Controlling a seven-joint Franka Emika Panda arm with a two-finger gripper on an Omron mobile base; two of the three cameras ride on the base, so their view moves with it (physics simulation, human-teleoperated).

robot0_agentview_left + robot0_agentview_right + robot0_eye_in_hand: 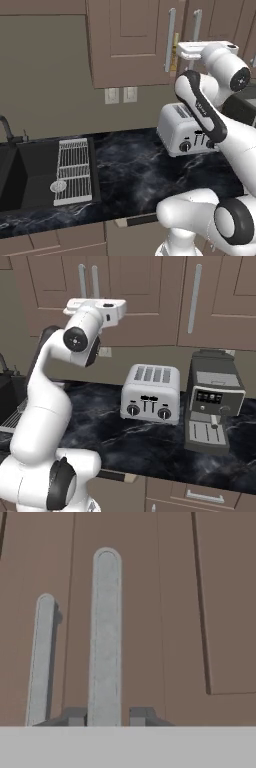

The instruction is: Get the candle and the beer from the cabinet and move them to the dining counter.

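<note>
Cabinet (131,42) hangs above the counter (130,170) — sink (20,172) at the left end, drying rack (73,170) just beside it, toaster (151,392) further right, coffee machine (212,401) right of that. Gripper (106,716) sits up at the cabinet doors, one fingertip on each side of a bar handle (105,637) — second handle (41,657) just left of it.

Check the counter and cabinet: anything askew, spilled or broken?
Nothing stands out. Toaster and coffee machine stand upright on the counter, the rack lies flat on the sink, no spills. The tool straddles a straight cabinet handle.
</note>
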